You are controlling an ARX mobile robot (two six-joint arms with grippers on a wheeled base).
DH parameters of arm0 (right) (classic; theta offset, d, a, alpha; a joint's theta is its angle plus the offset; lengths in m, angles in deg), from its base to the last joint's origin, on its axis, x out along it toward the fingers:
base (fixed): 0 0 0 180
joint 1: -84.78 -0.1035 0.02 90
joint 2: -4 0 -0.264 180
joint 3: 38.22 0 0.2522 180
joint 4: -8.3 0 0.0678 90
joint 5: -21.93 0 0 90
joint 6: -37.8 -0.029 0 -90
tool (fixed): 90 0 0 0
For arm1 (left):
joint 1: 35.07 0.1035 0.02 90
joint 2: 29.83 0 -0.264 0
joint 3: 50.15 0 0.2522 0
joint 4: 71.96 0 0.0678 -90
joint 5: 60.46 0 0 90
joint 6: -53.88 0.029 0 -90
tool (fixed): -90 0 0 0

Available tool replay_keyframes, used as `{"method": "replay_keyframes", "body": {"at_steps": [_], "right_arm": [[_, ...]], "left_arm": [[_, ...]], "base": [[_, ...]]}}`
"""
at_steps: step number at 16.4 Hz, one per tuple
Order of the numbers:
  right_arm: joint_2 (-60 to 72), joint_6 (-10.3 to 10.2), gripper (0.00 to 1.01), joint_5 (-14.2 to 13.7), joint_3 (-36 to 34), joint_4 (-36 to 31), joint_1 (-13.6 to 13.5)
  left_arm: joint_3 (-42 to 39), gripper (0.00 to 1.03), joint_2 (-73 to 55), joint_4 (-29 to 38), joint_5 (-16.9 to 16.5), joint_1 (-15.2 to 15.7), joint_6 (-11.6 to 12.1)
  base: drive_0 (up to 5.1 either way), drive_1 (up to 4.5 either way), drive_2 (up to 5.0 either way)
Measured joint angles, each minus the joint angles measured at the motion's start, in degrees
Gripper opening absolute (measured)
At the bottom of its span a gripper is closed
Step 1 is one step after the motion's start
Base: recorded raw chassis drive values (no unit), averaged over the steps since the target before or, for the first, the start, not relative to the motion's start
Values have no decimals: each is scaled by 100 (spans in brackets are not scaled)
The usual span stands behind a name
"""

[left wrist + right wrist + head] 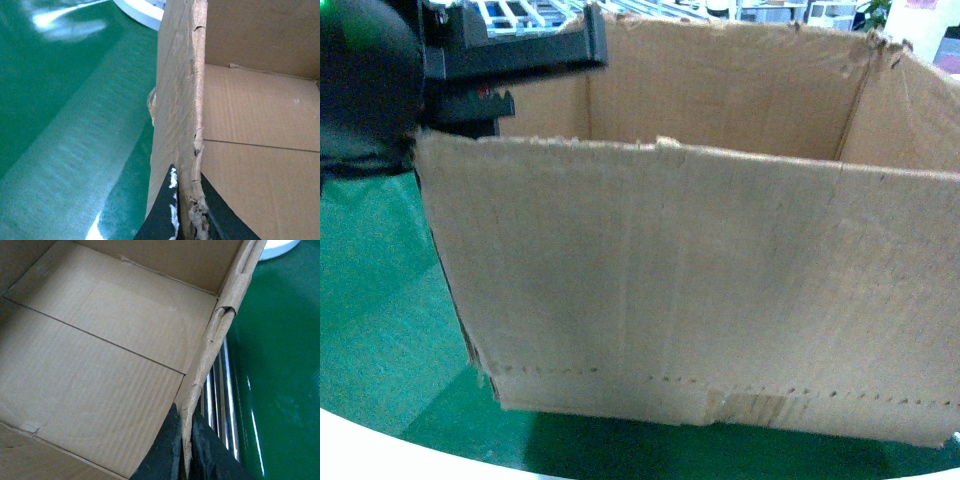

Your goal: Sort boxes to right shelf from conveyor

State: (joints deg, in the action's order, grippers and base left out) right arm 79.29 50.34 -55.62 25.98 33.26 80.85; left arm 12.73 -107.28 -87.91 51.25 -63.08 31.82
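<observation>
I see the large brown corrugated cardboard box point(720, 290), open-topped with ragged edges, held up above the glossy dark-green conveyor belt point(380, 340). My left hand point(187, 210) pinches its left wall between black fingers; my right hand point(185, 450) likewise clamps the opposite wall.

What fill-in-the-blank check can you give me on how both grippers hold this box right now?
1. The left gripper clamps the box's torn ____ wall.
2. The right gripper is shut on the opposite ____.
3. The box interior is ____.
4. The box is held above the ____ conveyor.

Missing words: left; wall; empty; green
</observation>
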Motion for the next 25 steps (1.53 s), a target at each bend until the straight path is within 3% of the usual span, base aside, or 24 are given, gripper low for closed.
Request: {"method": "replay_keyframes", "body": {"at_steps": [3,6,25], "right_arm": [[-221,133,2,83,173,-76,24],[-330,356,2,-61,127,-560,24],[-328,387,2,-70,127,-535,24]], "left_arm": [[98,3,225,35,175,-83,140],[219,3,262,127,295,-120,264],[221,3,262,90,293,-125,297]], "base": [[0,0,0],[0,0,0],[-111,-111,-111]]}}
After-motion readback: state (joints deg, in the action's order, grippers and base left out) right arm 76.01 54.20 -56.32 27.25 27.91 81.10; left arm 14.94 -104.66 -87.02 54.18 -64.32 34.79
